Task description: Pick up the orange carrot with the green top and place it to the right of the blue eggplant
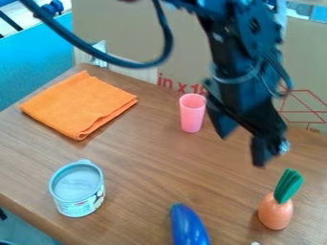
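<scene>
A: Where do we see the gripper [241, 151]?
B: We see it above the table [144, 172], between the pink cup [192, 115] and the toy carrot [276, 212]. Its two fingers are spread, and we see nothing held in them.
A: Why does the cup stand so?
B: Its mouth is up, so we think its flat base keeps it steady. The can [76, 186] also stands upright, near the table's edge. The orange cloth [76, 103] is folded, perhaps to lie neatly. The blue eggplant [188, 227] lies on its side, as its round shape suggests to us.
A: Do we find any writing?
B: Yes, there is a printed label [83, 206] around the can, and red print [179, 86] on the cardboard [131, 36] behind.
</scene>
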`<state>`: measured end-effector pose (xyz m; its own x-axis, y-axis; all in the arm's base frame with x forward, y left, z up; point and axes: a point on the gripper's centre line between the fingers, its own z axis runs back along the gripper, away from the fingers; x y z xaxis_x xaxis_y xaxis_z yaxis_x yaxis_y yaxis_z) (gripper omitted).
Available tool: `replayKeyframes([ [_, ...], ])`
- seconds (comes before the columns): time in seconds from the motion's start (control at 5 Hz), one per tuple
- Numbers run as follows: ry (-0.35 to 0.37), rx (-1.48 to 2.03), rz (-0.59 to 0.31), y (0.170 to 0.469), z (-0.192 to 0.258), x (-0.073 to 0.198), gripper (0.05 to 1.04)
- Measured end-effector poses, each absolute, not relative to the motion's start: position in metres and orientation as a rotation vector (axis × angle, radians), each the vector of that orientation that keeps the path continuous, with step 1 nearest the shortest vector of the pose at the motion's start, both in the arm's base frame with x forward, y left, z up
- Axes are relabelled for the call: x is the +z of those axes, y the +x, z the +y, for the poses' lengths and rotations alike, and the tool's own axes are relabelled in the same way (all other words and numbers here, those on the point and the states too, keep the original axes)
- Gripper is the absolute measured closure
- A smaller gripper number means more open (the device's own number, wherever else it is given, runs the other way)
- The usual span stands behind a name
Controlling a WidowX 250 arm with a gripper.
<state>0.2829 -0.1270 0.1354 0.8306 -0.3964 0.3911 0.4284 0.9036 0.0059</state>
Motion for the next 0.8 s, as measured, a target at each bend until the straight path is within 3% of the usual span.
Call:
replayKeyframes([
  [0.2,-0.016,-0.284,-0.393,0.296,-0.082,0.137,0.076],
  [0.4,0.008,-0.167,-0.365,0.310,-0.050,0.128,0.076],
  [0.6,-0.019,-0.097,-0.332,0.325,-0.035,0.121,0.076],
  [0.8,-0.053,-0.035,-0.128,0.333,-0.030,0.100,0.076],
])
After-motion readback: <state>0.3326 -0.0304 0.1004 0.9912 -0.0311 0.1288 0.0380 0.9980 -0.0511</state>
